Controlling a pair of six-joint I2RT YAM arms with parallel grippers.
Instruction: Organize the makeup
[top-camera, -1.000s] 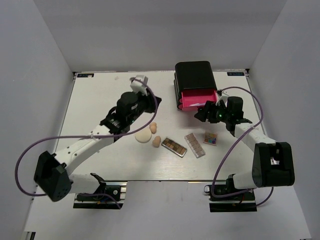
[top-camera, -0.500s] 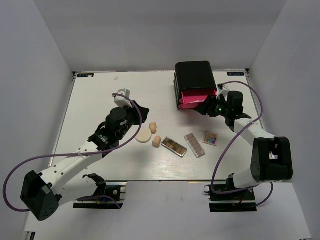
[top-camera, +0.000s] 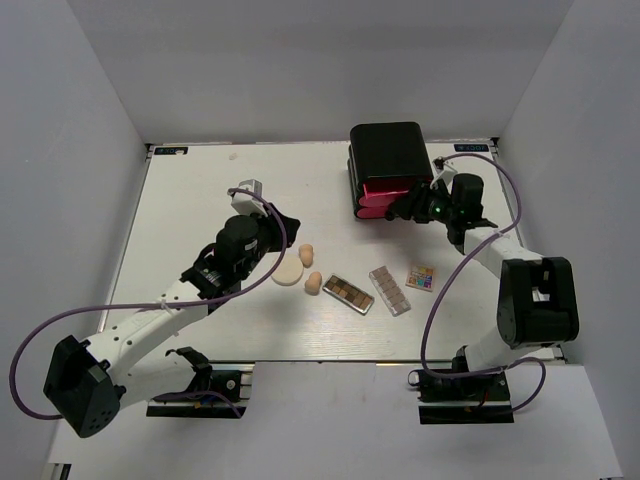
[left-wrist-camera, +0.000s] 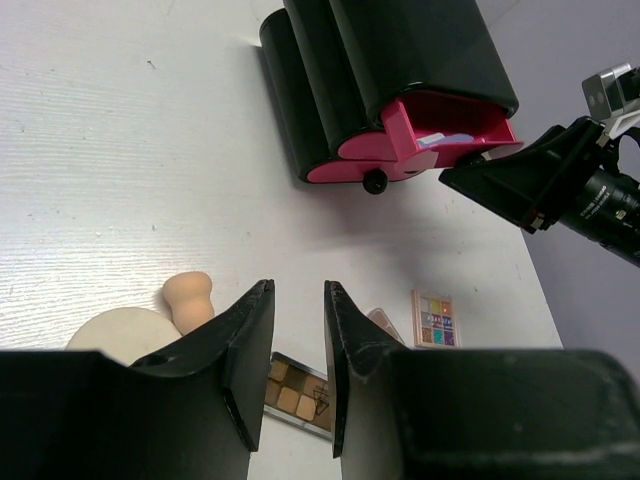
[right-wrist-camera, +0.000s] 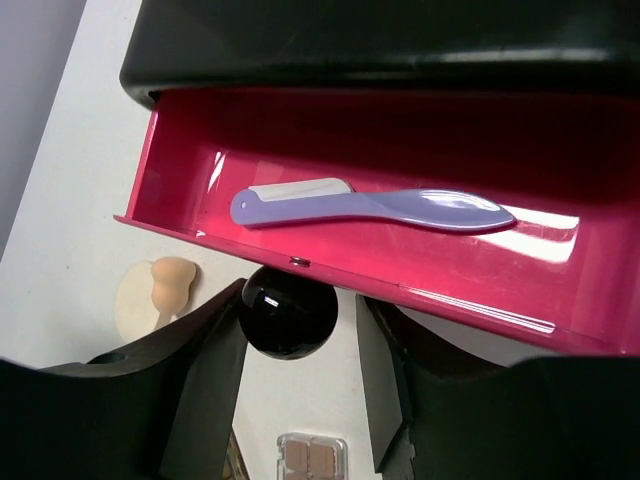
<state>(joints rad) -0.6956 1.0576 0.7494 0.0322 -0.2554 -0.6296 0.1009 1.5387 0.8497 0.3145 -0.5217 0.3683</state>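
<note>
Top view: the right end effector (top-camera: 402, 208) is at the front of the pink drawer (top-camera: 380, 192) of the black box (top-camera: 388, 150). The left end effector (top-camera: 285, 225) hovers above the puff (top-camera: 288, 272) and sponges (top-camera: 306, 254). The palettes (top-camera: 348, 293) lie on the counter (top-camera: 190, 200) between the two.

Left wrist: its fingers stand slightly parted and empty.

Right wrist: the fingers flank the knob (right-wrist-camera: 288, 311); I cannot tell if they pinch it. The stick (right-wrist-camera: 370, 207) lies in the open drawer just beyond. The drawer is likely being worked; next calls for a firm pinch and a straight move.
</note>
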